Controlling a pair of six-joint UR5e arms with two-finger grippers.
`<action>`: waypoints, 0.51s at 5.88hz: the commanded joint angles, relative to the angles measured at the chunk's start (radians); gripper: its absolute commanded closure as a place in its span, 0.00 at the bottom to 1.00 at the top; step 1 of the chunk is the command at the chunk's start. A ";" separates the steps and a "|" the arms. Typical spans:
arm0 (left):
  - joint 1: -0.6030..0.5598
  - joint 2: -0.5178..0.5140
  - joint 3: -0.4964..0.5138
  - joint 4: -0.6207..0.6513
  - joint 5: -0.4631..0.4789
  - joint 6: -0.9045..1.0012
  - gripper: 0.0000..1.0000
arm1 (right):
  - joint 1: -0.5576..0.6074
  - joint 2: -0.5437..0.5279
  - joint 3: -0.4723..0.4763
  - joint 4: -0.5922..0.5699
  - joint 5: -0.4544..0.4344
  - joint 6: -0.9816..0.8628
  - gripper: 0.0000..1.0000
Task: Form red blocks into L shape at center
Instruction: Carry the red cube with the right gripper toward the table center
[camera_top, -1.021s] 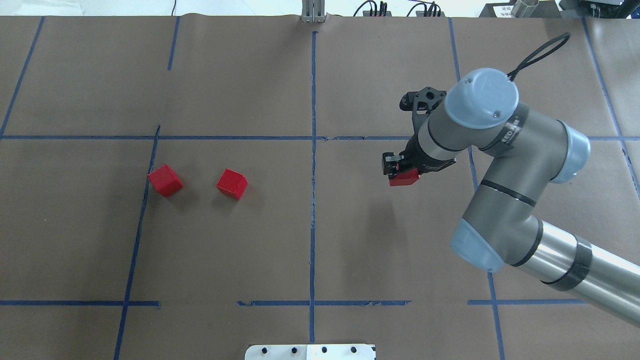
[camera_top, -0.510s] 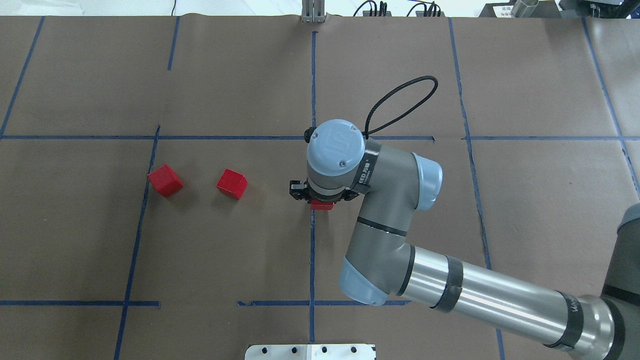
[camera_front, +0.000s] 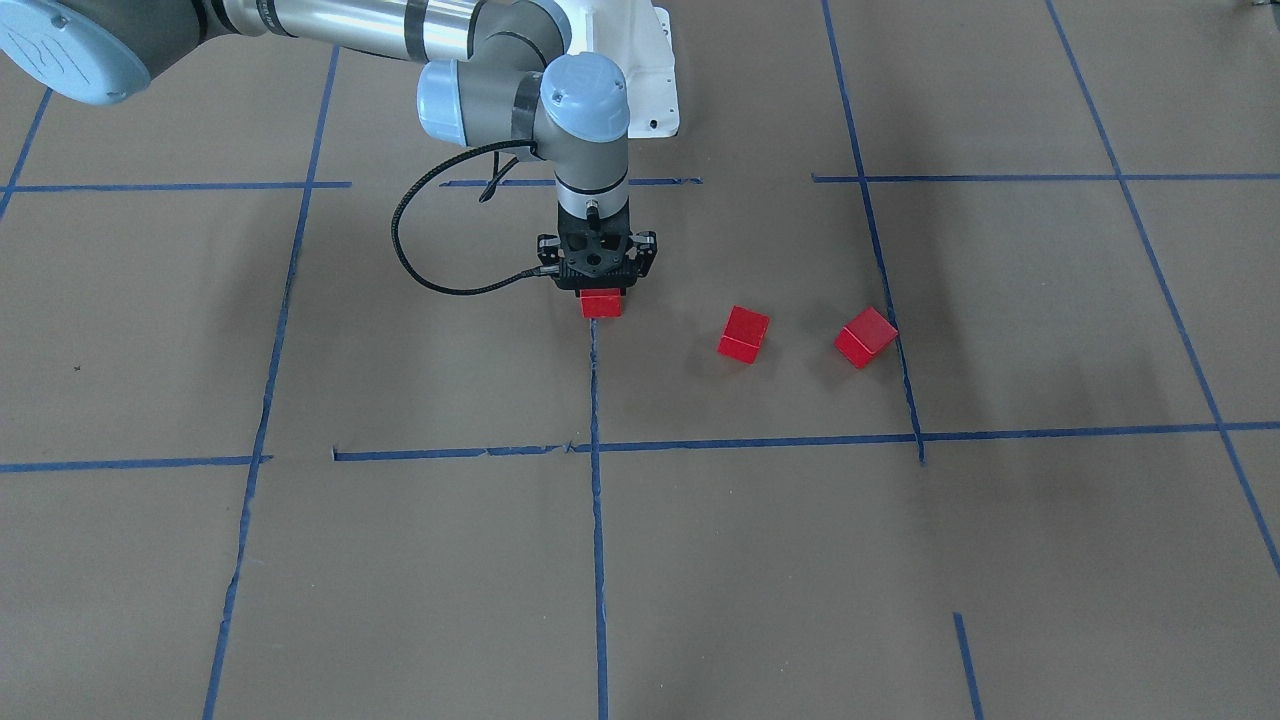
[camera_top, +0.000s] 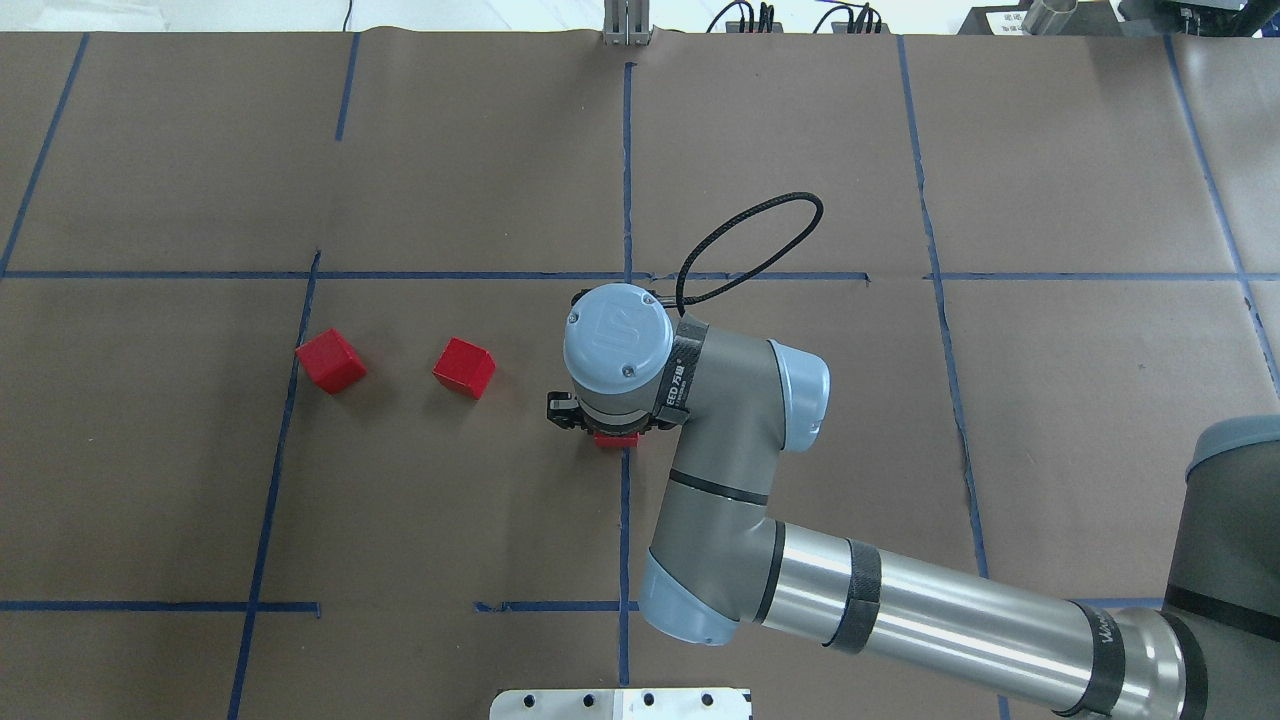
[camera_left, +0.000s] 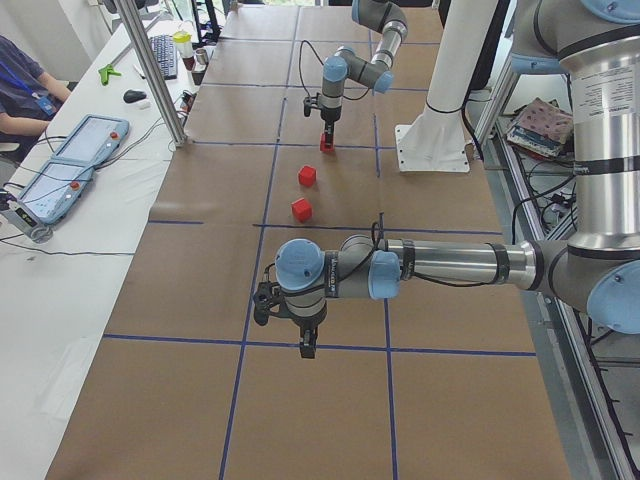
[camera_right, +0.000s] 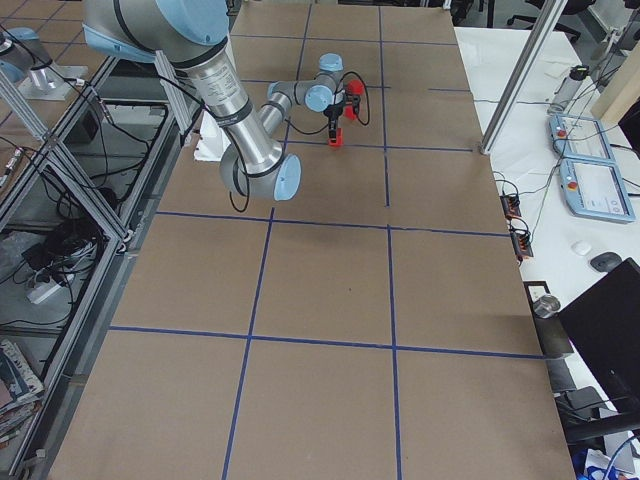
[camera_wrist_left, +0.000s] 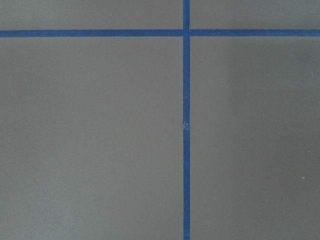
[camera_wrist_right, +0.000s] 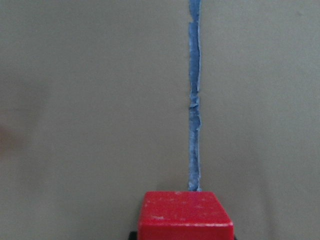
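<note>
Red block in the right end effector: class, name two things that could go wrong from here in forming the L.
1. The right end effector grips the red block over the blue tape line; whether it touches the paper is unclear, so a release now might drop it off position.
2. The middle block and outer block lie apart, askew to the tape; unless squared, the L may come out crooked.
</note>
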 joint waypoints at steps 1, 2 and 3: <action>0.000 0.000 0.001 0.001 0.000 0.000 0.00 | -0.001 0.001 -0.003 -0.002 0.001 0.000 0.01; 0.000 0.000 0.000 0.001 0.000 0.000 0.00 | -0.001 -0.001 -0.003 -0.002 0.001 -0.003 0.00; 0.000 0.000 0.000 -0.002 0.000 0.000 0.00 | 0.016 0.004 0.003 -0.005 0.007 -0.012 0.00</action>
